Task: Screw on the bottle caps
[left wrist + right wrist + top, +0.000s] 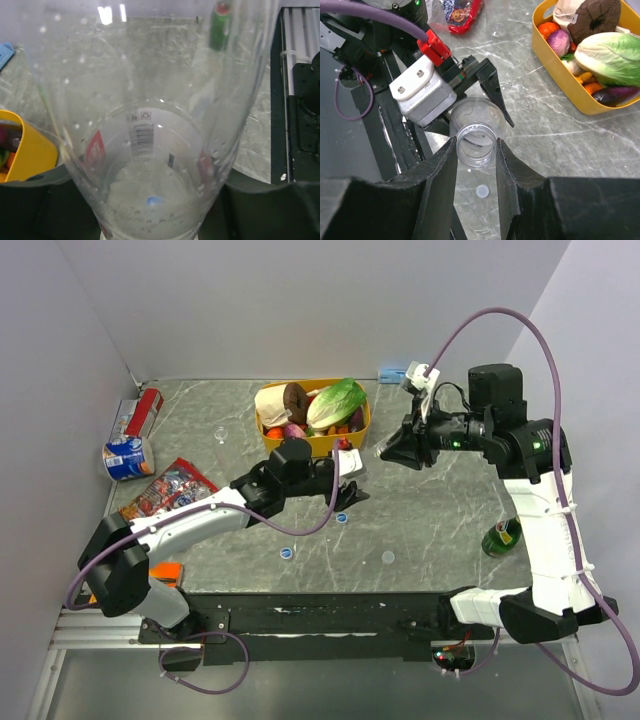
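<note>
No cap on yet: left claw point(475, 112) grasps the bottle point(160, 125), right claw point(476, 142) flanks its neck, grip unclear, caps point(342, 517) lie at 6 o'clock

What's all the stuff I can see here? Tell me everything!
clear bottles: 2, see-through, one on the table left of the tub, one held up between both arms, no cap on
blue caps: 2, blue, on the table near the left arm
whitish cap: 1, pale, on the table near the front
yellow tub: 1, yellow, at the back, full of food
dark green bottle: 1, green, beside the right arm
snack packet: 1, red, left side
box: 1, red, far left corner
blue-and-white pack: 1, left edge
left fingers: black, shut on the bottle's body
right fingers: black, closed on its neck
</note>
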Controlling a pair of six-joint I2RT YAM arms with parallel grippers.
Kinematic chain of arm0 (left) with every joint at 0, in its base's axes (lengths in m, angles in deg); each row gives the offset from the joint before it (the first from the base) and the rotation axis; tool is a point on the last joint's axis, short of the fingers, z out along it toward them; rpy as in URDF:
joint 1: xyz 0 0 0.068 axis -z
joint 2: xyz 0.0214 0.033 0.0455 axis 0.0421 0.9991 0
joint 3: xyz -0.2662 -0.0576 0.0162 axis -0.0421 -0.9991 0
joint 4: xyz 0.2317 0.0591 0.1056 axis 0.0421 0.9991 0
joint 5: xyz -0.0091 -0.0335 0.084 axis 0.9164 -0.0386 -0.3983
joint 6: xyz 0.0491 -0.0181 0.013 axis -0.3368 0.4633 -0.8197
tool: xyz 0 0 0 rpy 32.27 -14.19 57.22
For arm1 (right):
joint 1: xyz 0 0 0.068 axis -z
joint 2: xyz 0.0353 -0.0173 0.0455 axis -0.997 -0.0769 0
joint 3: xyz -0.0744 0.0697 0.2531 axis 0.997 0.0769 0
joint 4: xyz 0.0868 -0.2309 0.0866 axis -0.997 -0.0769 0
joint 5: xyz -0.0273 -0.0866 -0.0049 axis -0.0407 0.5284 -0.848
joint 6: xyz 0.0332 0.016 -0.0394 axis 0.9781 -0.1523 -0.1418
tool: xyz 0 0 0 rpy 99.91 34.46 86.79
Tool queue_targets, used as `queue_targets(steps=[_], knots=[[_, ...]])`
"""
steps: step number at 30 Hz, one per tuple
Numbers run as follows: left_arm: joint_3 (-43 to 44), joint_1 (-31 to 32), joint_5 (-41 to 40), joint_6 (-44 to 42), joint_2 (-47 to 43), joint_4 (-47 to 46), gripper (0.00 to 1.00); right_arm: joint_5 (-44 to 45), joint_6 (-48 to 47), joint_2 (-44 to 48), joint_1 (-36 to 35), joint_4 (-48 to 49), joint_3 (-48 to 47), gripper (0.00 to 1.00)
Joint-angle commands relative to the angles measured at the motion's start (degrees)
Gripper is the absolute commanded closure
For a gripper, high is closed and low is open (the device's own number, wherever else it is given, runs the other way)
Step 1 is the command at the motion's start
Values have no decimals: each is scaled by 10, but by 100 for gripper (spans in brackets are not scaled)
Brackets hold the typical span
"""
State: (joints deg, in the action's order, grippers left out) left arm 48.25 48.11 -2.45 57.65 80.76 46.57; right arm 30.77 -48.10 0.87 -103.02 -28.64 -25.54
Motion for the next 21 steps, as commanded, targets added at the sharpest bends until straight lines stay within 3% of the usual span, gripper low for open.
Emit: queue_targets(steps=[1,2,3,5,8,10,12,17,19,21], knots=[[-10,3,18,16,-17,-49,45,-7,7,9,-9,1,4,96],[-11,2,19,17,-18,-48,47,8,8,9,-9,0,2,70],[-12,2,18,17,-19,-45,50,24,8,9,-9,-3,-3,56],[-18,2,5,19,-27,-42,53,48,-24,8,3,-30,-31,34],[-40,-2,-14,19,-52,-45,67,33,-84,50,68,-26,-20,17],[-57,-8,-22,24,-72,-43,85,42,-123,81,93,-1,52,11],[-62,-12,-25,30,-83,-39,99,48,-174,121,93,0,137,11],[-73,-25,-50,58,-115,-42,99,67,-328,114,64,-59,275,22],[-71,-32,-50,73,-127,-43,99,88,-363,113,45,-42,350,17],[-71,-35,-53,87,-134,-46,98,123,-400,131,11,-17,432,19]])
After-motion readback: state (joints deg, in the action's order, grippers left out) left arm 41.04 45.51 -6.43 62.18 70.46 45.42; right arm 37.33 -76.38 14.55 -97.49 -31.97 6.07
